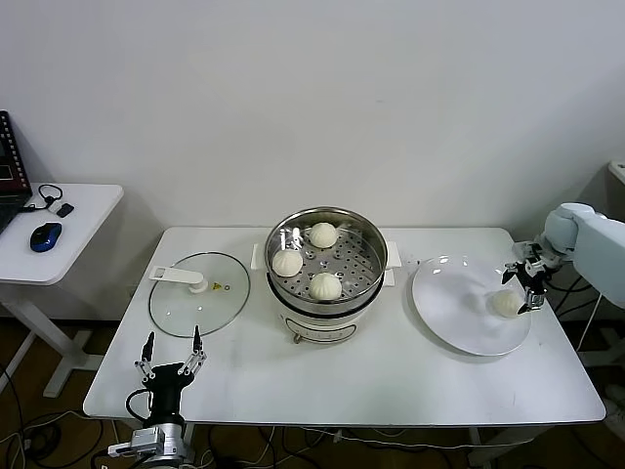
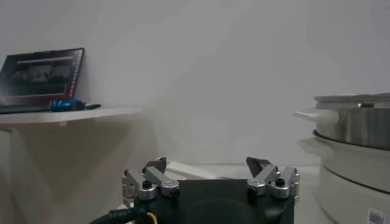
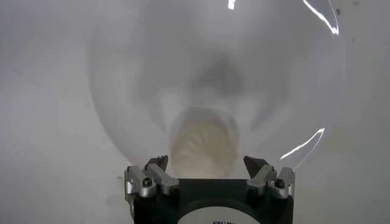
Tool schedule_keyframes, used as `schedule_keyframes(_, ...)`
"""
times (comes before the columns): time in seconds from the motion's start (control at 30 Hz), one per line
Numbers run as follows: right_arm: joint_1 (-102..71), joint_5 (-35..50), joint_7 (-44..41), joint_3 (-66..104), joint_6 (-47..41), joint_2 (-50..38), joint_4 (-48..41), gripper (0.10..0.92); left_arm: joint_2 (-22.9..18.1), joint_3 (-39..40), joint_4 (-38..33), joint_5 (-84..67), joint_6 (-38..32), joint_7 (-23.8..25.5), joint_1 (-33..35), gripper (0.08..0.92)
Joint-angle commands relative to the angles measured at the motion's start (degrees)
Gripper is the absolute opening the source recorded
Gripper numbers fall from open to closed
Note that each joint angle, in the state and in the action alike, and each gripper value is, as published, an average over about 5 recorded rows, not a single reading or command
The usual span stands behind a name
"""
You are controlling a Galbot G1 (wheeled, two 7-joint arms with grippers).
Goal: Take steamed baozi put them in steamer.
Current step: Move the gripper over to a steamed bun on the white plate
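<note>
Three cream-white baozi (image 1: 324,285) lie on the perforated tray of the shiny steel steamer (image 1: 374,278) at the table's middle. One more baozi (image 1: 506,304) rests on the white plate (image 1: 451,308) at the right. My right gripper (image 1: 523,280) hangs open right over that bun, its fingers either side of it; in the right wrist view the baozi (image 3: 203,145) sits between the spread fingers of the right gripper (image 3: 206,164), apart from them. My left gripper (image 1: 172,354) stands open and idle at the table's front left edge.
A round glass lid (image 1: 200,292) with a white handle lies flat left of the steamer. A side table (image 1: 68,234) at far left carries a blue mouse. In the left wrist view the steamer (image 2: 353,155) stands off to one side of the left gripper (image 2: 208,164).
</note>
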Motion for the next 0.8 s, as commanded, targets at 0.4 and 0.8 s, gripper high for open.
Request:
schedule_keyframes(0.4, -3.47, -1.96, 0.06, 3.96, 0.23, 1.2, -3.01, 0.823, -0.22, -0.18, 0.14, -0.08, -0.11, -0.13, -0.11, 0.823)
schedule_keyframes(0.8, -4.39, -2.96, 1.25, 4.9, -0.07, 1.2, -2.91, 0.722, -0.32, 0.11, -0.08, 0.06, -0.3, -0.31, 0.18, 0.823)
